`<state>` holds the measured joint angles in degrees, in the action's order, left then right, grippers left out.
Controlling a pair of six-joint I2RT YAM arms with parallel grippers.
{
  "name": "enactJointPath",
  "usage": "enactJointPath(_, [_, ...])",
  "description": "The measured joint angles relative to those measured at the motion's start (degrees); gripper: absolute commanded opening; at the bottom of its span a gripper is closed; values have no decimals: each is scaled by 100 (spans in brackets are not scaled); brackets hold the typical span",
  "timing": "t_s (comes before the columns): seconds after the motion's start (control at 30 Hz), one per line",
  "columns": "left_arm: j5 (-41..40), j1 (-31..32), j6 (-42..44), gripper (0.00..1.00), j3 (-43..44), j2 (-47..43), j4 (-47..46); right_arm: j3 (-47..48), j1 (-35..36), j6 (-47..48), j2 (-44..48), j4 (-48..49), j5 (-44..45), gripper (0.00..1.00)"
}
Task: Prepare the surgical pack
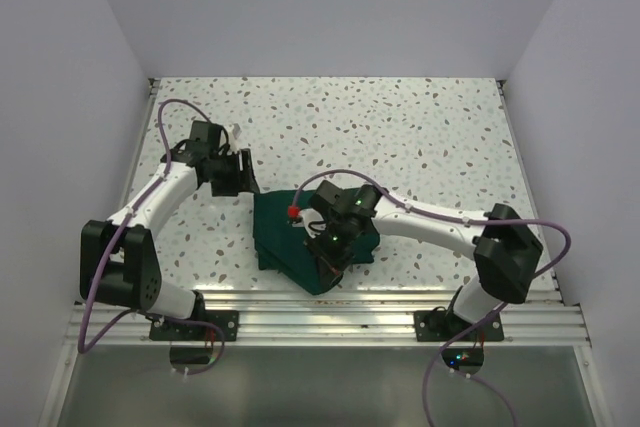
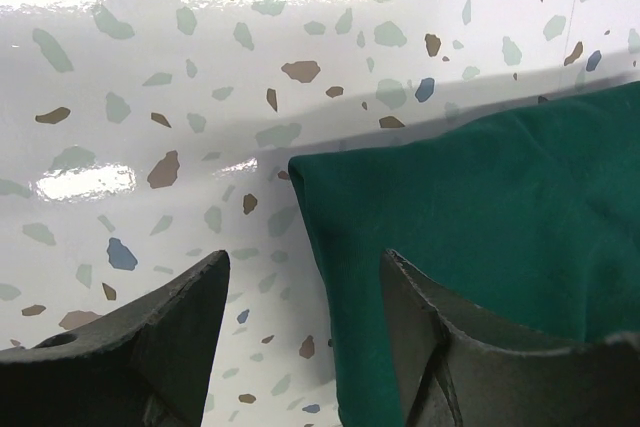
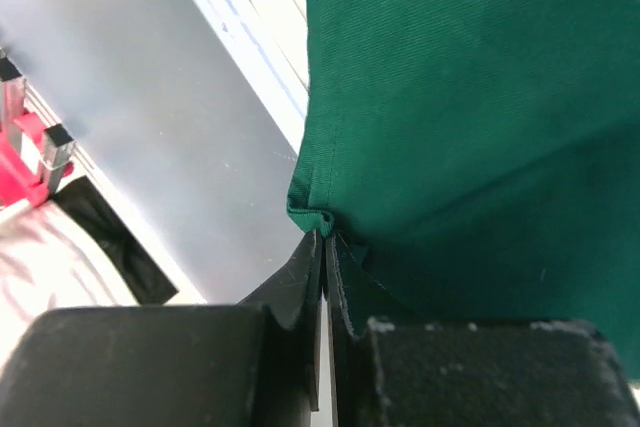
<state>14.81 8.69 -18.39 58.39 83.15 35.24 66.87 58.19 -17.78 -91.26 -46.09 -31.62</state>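
Observation:
The surgical pack [image 1: 275, 237] is a folded dark green cloth bundle lying at the table's near middle, one point held up near the front rail. My right gripper [image 1: 328, 265] is above its near corner. In the right wrist view it [image 3: 326, 235] is shut on a hemmed corner of the green cloth [image 3: 450, 97], lifted near the rail. My left gripper [image 1: 243, 175] hovers by the bundle's far left corner. In the left wrist view it [image 2: 305, 257] is open, one finger over the cloth [image 2: 480, 207] and one over the table. Steel tray, instruments and gauze are hidden.
The speckled white table [image 1: 400, 137] stretches behind the bundle, with white walls on three sides. An aluminium rail [image 1: 330, 312] runs along the front edge; below it the right wrist view shows a grey floor [image 3: 150, 97] and a red object [image 3: 20, 162].

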Motion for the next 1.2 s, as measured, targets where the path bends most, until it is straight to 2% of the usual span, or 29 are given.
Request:
enactJointPath(0.03, [2,0,0,65,0,2,0,-28,-2,-17,-114,7,-55,5])
enactJointPath(0.13, [0,0,4,65,0,2,9,33,-2,9,-518,2,-304,18])
enactJointPath(0.17, [-2,0,9,65,0,2,15,83,-2,28,-643,-39,-339,39])
enactJointPath(0.23, [-9,0,22,65,0,4,37,177,-13,61,-723,-166,-199,57])
enactJointPath(0.3, [-35,0,26,61,0,26,68,330,-72,48,-638,-332,98,70])
enactJointPath(0.4, [-184,0,48,55,0,72,175,555,-483,-63,-223,-474,614,72])
enactJointPath(0.47, [-343,-2,39,46,0,81,271,726,-1069,-223,155,-544,1064,68])
enactJointPath(0.57, [-605,-4,-26,30,0,83,455,953,-1996,-446,533,-592,1729,51])
enactJointPath(0.6, [-669,-7,-44,21,0,85,525,1027,-2295,-507,581,-643,1952,45])
enactJointPath(0.63, [-728,-4,-72,16,0,87,601,1093,-2540,-553,579,-708,2188,32])
enactJointPath(0.67, [-774,-4,-85,12,0,94,667,1134,-2734,-577,533,-772,2367,26])
enactJointPath(0.7, [-793,-4,-107,3,-2,107,715,1169,-2894,-605,455,-857,2529,21])
enactJointPath(0.73, [-804,-4,-144,0,-7,129,754,1189,-3032,-623,341,-944,2649,18])
enactJointPath(0.87, [-769,50,-240,0,-157,275,804,1187,-3440,-592,-297,-1147,2887,5])
enactJointPath(0.97, [-660,155,-306,0,-358,459,859,1117,-3630,-551,-776,-1095,2826,2])
enactJointPath(1.2, [-245,369,-400,0,-562,863,868,911,-3683,-603,-1550,-702,2083,1])
